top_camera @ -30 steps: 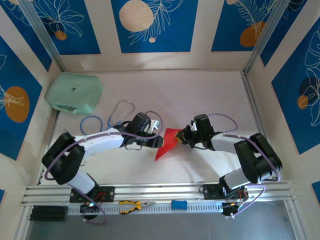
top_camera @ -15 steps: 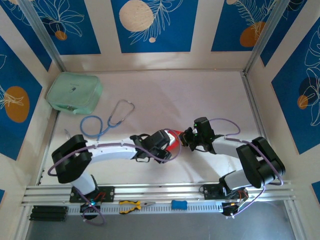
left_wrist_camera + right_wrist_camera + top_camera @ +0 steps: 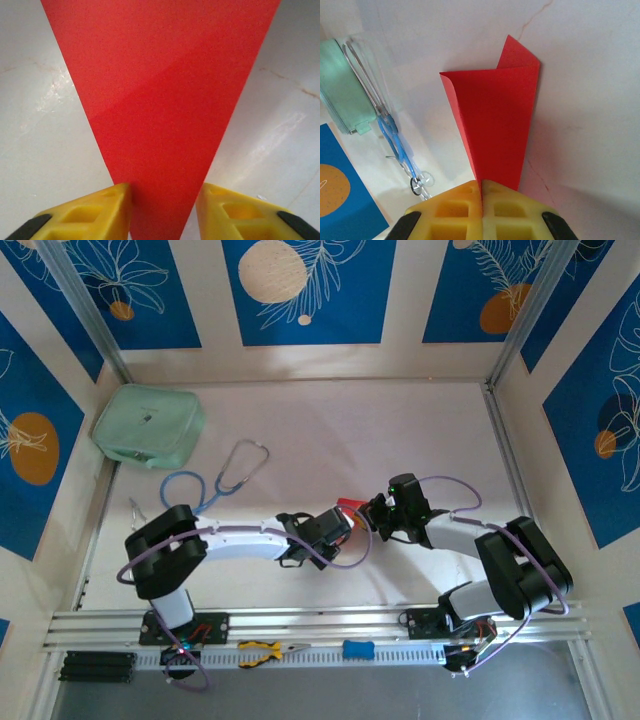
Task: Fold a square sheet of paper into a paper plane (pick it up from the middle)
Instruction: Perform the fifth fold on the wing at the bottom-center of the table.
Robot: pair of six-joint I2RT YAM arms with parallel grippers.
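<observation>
The sheet of paper [image 3: 495, 125] is bright red and folded into a long narrow wedge, with one corner flap sticking up at its far end. My right gripper [image 3: 482, 192] is shut on its narrow end and holds it above the table. In the top view only a small red patch of the paper [image 3: 348, 504] shows between the two wrists. My left gripper [image 3: 162, 210] is open. Its yellow fingers [image 3: 95, 210] straddle the pointed tip of the paper [image 3: 160, 90]: the left one touches the paper's edge and the right one stands a little off it.
A mint-green pouch [image 3: 150, 427] lies at the back left, with a blue stethoscope [image 3: 225, 475] in front of it. Yellow-handled pliers [image 3: 265, 650] and a small blue object [image 3: 358, 649] rest on the front rail. Walls enclose the table on three sides.
My left arm has come down lower at the paper, and its gripper now covers most of it. The right gripper has kept its hold almost in place.
</observation>
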